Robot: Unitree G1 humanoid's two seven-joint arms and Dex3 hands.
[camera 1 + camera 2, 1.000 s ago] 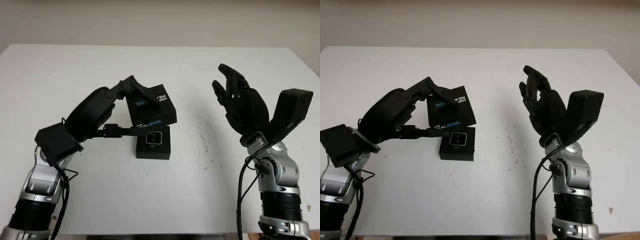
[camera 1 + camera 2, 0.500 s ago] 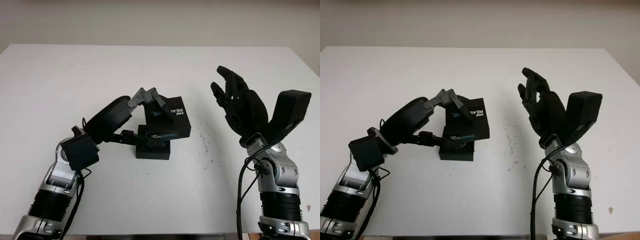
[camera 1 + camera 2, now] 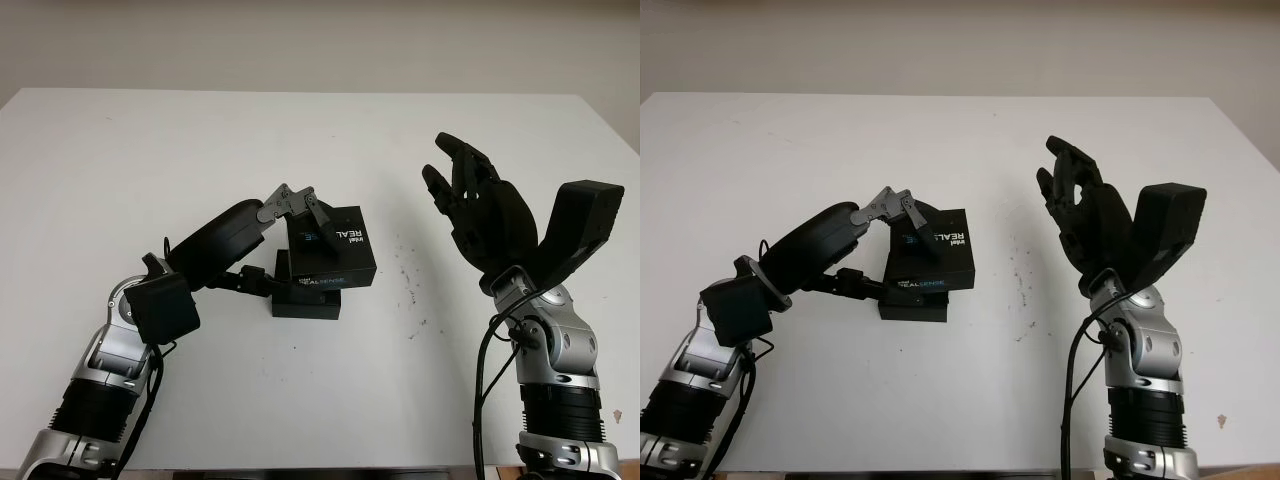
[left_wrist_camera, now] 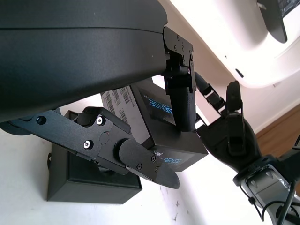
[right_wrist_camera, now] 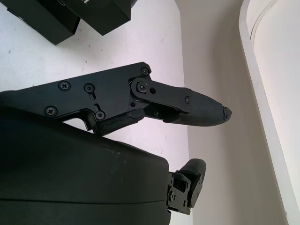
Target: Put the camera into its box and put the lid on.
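Observation:
A black lid [image 3: 331, 249] printed with "REALSENSE" sits tilted over the open black box [image 3: 306, 302] at the table's middle, covering most of it. My left hand [image 3: 285, 240] is shut on the lid, with one finger [image 4: 180, 101] across its top and the thumb [image 4: 140, 161] under its near side. The camera inside the box is hidden by the lid. In the left wrist view the lid [image 4: 161, 126] hangs above the box [image 4: 89, 178], offset from it. My right hand [image 3: 475, 205] is open, raised above the table to the right.
The white table [image 3: 320, 140] stretches well beyond the box on all sides. A few dark specks [image 3: 408, 275] mark it between the box and my right hand. The table's front edge runs close to my arms.
My left hand has carried the lid lower and slightly right over the box, hiding the camera that showed a second ago. The right hand has not moved.

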